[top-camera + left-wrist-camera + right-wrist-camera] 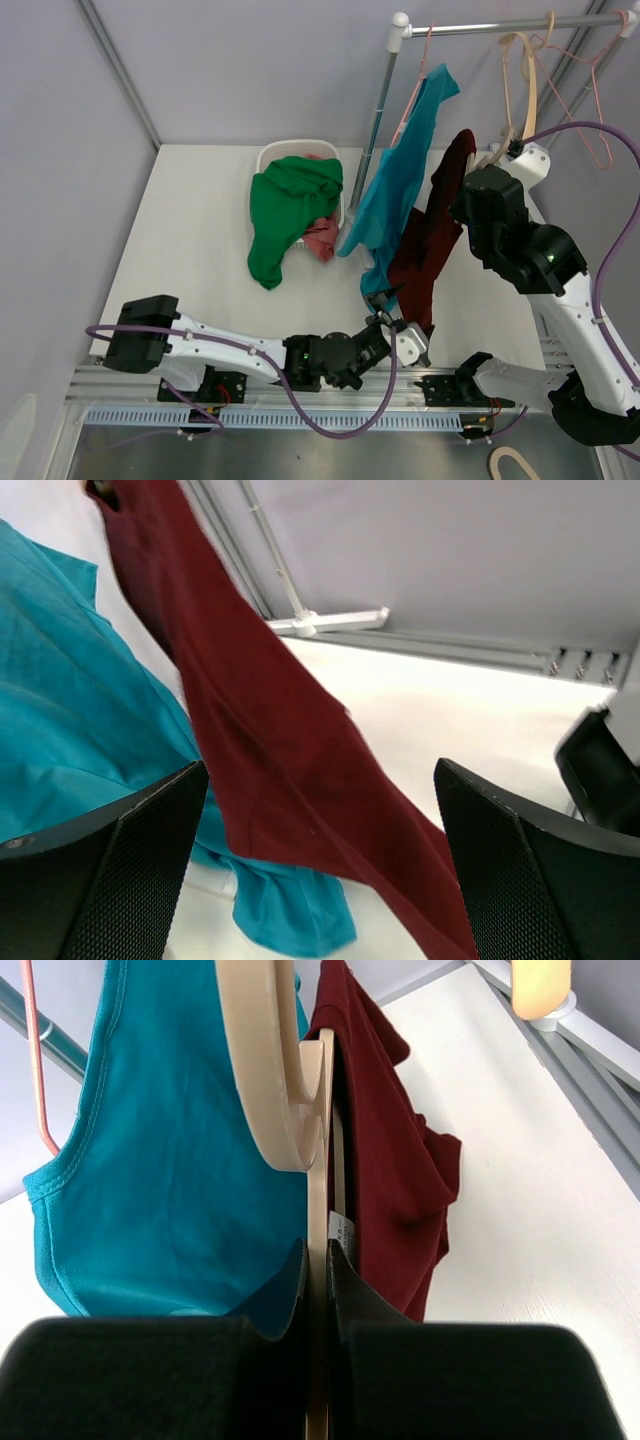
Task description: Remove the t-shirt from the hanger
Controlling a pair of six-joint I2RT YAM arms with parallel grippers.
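A maroon t-shirt (435, 230) hangs from a wooden hanger (527, 90) below the rail's left half. My right gripper (495, 155) is shut on the hanger's lower part (318, 1210), with the maroon shirt (390, 1160) draped just beside it. My left gripper (390, 312) is open, low at the shirt's bottom hem. In the left wrist view the maroon cloth (280, 780) shows between the spread fingers (150, 860); the gripper (320, 767) does not pinch it.
A teal shirt (400, 190) hangs on a pink hanger (415, 70) from the metal rail (500, 25), touching the maroon one. A white basket (275, 155) holds green (295, 215) and pink (320, 240) garments. A bare pink wire hanger (600, 110) hangs far right.
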